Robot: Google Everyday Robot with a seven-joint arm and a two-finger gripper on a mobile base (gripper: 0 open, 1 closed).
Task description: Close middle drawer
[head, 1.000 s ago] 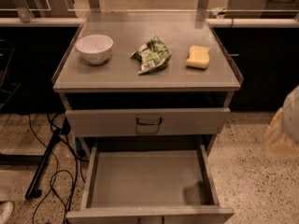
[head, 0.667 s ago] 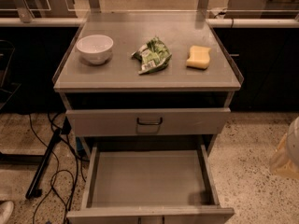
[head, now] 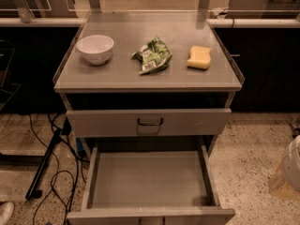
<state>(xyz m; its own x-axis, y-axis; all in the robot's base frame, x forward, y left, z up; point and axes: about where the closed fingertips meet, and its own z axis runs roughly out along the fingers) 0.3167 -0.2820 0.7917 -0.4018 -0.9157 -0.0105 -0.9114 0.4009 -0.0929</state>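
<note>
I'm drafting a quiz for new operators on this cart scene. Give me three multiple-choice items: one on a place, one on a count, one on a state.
1. Where is the pincer? A) over the bowl B) low at the right edge, beside the cart C) inside the drawer
2. How many things lie on the cart top? A) one B) three C) five
3. The middle drawer is: A) pulled out, empty B) shut C) pulled out, holding a sponge
1B: it shows right of the cart, off it. 2B: white bowl, green bag, yellow sponge. 3A: its bare floor shows below the upper drawer front.
</note>
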